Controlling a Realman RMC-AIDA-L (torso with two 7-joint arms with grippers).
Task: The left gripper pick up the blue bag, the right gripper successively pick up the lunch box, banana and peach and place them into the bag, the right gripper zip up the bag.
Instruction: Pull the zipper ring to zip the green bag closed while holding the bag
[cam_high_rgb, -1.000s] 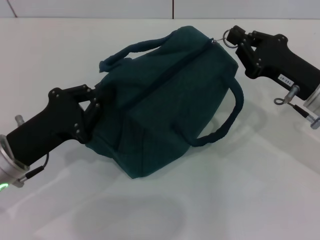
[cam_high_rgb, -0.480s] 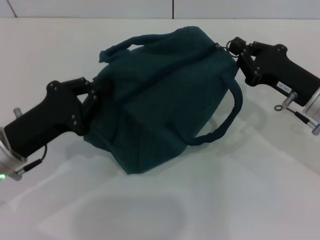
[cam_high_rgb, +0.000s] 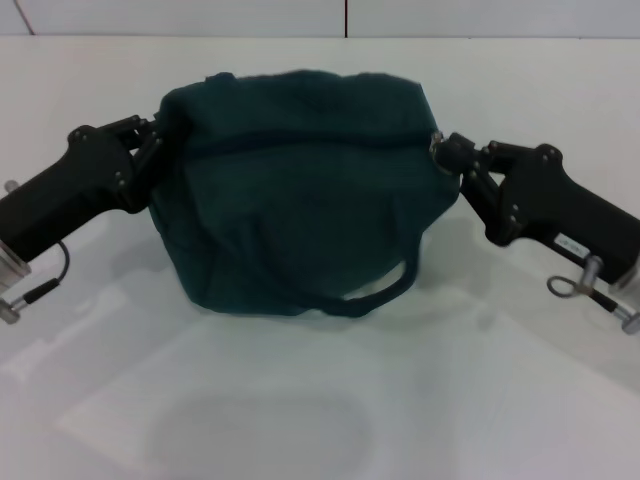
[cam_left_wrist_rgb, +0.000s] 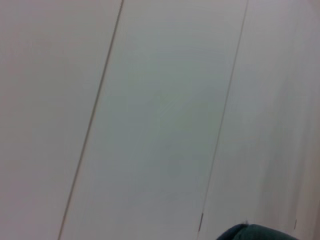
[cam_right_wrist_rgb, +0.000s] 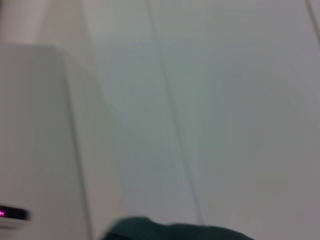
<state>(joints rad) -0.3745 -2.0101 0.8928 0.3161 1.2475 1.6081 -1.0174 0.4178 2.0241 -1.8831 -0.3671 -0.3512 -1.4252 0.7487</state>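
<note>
Head view: left gripper (cam_high_rgb: 150, 150) fingers clamp the left end of the dark blue fabric bag (cam_high_rgb: 295, 190), held just above the white bench (cam_high_rgb: 300, 420); right gripper (cam_high_rgb: 447, 155) fingers pinch the zipper end. Zipping looks finished; next, release.

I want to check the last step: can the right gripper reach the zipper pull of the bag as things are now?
Probably yes. The right gripper is already at the bag's end where the zipper line finishes, nothing between them. The left gripper is at the opposite end.
</note>
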